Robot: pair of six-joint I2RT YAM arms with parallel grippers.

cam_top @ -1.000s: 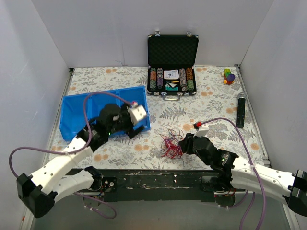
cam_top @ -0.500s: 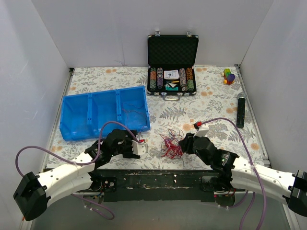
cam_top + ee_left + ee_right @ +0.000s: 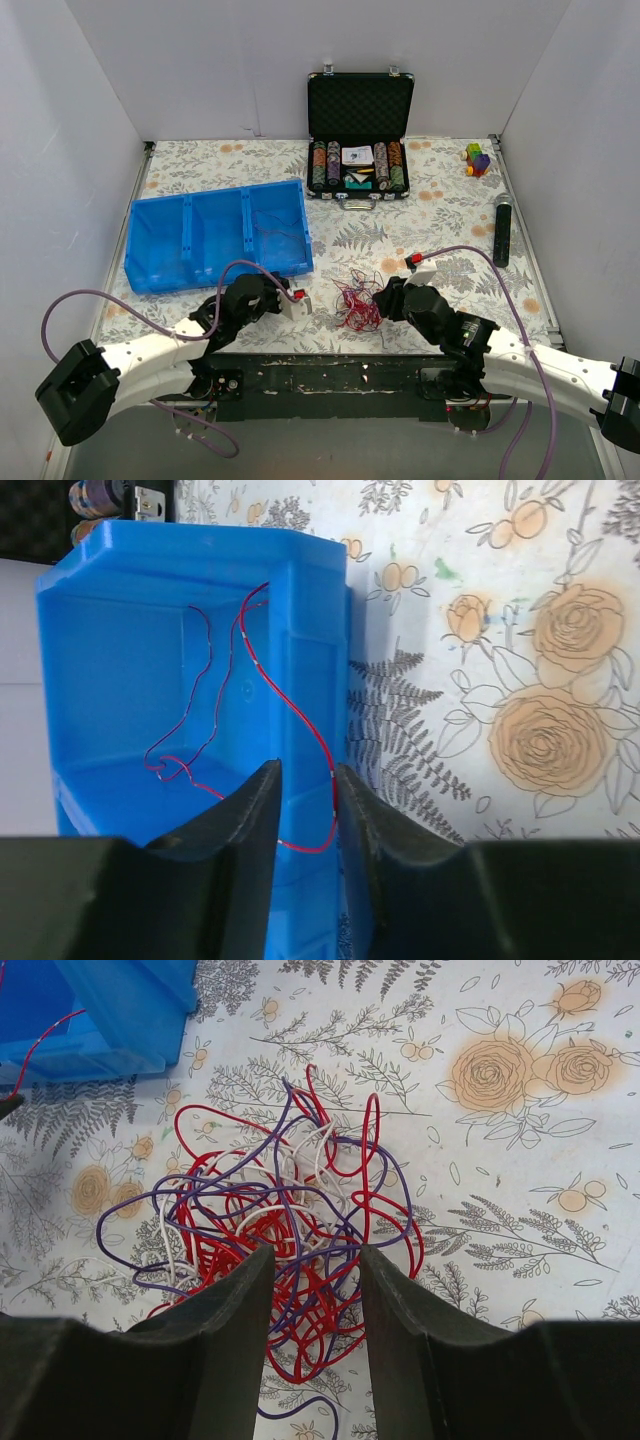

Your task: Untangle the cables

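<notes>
1. Near the middle of the table's near edge, the cables (image 3: 290,1210) lie in one knotted heap of red, white and violet strands on the flowered table cover (image 3: 440,200). One red strand (image 3: 291,706) is already apart, lying in the right compartment of the blue bin (image 3: 160,240).
2. The right gripper (image 3: 312,1300) is held at the right side of the heap. Its jaws are part-open and straddle the nearest loops; nothing is seen to be clamped.
3. The left gripper (image 3: 305,810) is held low beside the bin's near right corner, a little left of the heap. Its jaws are parted by a narrow gap. The separated red strand is seen through that gap, but whether it is touched cannot be told.
4. The step in hand is judged to be the gripping of the separated red strand at the bin's rim. One outer loop is then to be pinched and drawn away while the heap is held down by the other arm.
5. Open room is available to the right of the heap and toward the far side, up to the chip case (image 3: 360,130).
6. To the left, the bin wall stands close. Pulls in that direction are to be kept short or lifted over the rim.
7. The near table edge lies just behind both grippers. Strands are not to be dragged over it.
</notes>
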